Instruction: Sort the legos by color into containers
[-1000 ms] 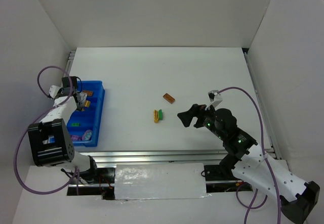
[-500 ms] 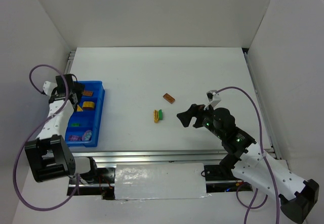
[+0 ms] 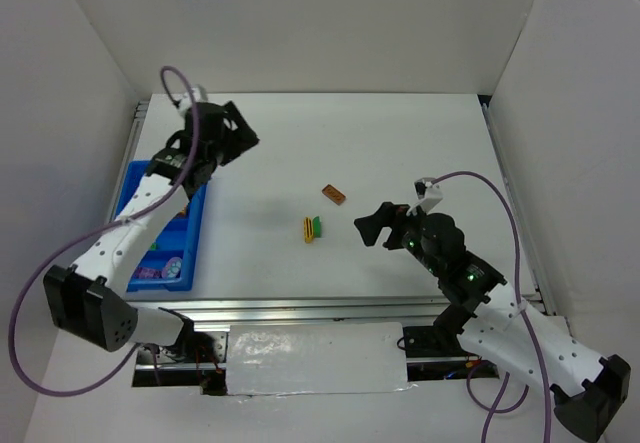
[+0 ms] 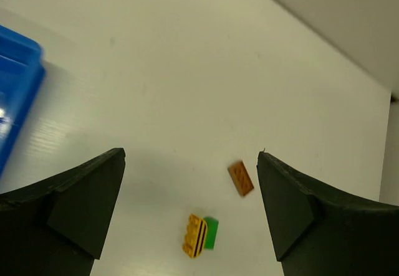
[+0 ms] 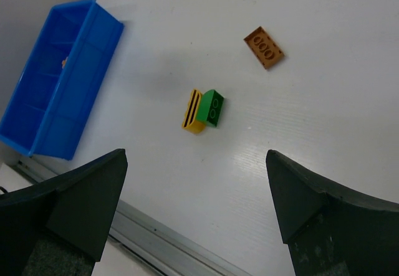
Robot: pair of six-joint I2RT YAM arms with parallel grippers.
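Note:
Three legos lie mid-table: a brown-orange one [image 3: 334, 195] [image 4: 240, 179] [image 5: 264, 47], and a yellow one [image 3: 308, 229] [image 4: 194, 235] [image 5: 193, 110] touching a green one [image 3: 317, 226] [image 4: 211, 233] [image 5: 212, 108]. The containers are a blue tray [image 3: 196, 225] [image 5: 56, 89] at the left, partly hidden by my left arm. Small purple pieces [image 3: 160, 268] lie in its near end. My left gripper [image 3: 243, 129] [image 4: 190, 154] hangs open and empty, past the tray's far end. My right gripper [image 3: 370, 218] [image 5: 196, 152] stands open and empty just right of the yellow-green pair.
White walls enclose the table on three sides. An aluminium rail [image 3: 300, 308] runs along the near edge. Purple cables loop off both arms. A corner of the blue tray [image 4: 19, 101] shows at the left of the left wrist view.
My left arm swung from over the tray's far end up and to the right, and its gripper opened. The right arm barely moved. The three loose legos stayed put.

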